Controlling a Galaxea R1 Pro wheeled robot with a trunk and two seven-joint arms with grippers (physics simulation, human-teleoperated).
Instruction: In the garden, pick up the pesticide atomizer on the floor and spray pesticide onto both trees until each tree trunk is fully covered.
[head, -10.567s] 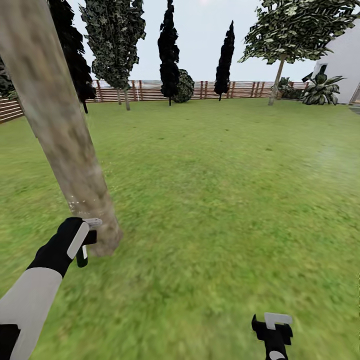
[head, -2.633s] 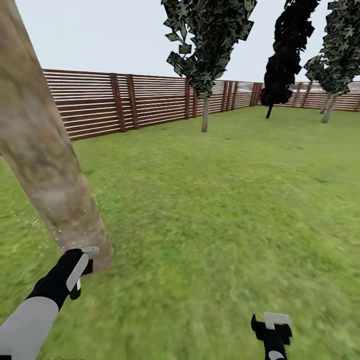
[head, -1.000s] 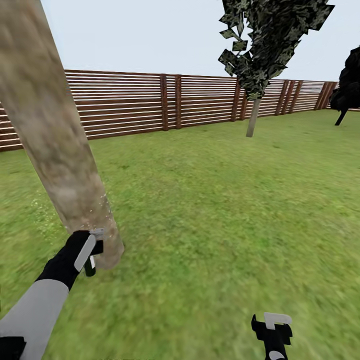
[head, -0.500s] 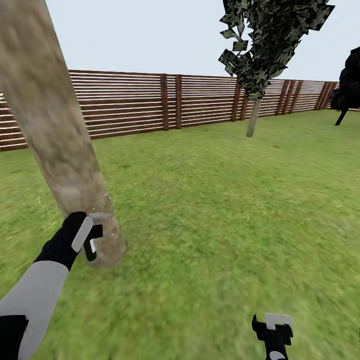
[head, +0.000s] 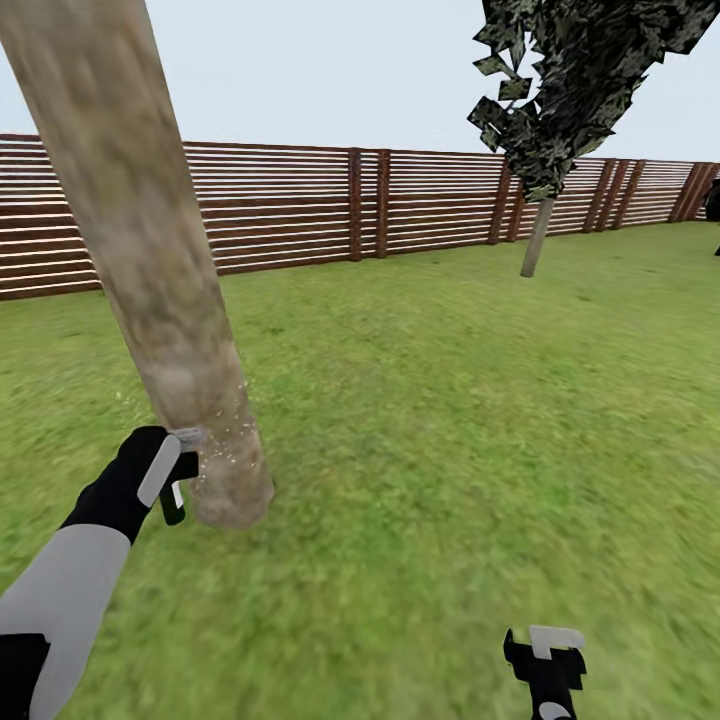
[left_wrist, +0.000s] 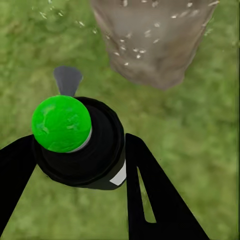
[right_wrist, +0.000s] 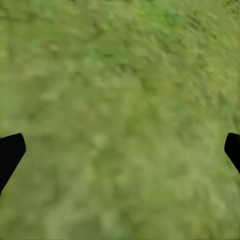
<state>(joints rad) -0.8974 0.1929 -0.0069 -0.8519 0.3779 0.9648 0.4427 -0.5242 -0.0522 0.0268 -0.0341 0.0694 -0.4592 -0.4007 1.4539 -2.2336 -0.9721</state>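
Left claw (head: 172, 470) pinched the pesticide atomizer (left_wrist: 80, 142), pesticide (head: 228, 450) specking the tree trunk (head: 160, 260) base at frame left; coverage looked partial. Right claw (head: 545, 655) hung spread, empty.

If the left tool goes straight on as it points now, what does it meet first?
Probably the base of the tree trunk, just ahead of the left tool holding the pesticide atomizer; depth is uncertain.

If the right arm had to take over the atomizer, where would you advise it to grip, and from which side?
Probably on the dark round body, below the grey spray head. The left gripper already clamps that body from the arm's side, with its fingers on either flank and the nozzle facing the trunk. So the open right gripper should come from the free side toward the trunk, fingers across the cylinder.
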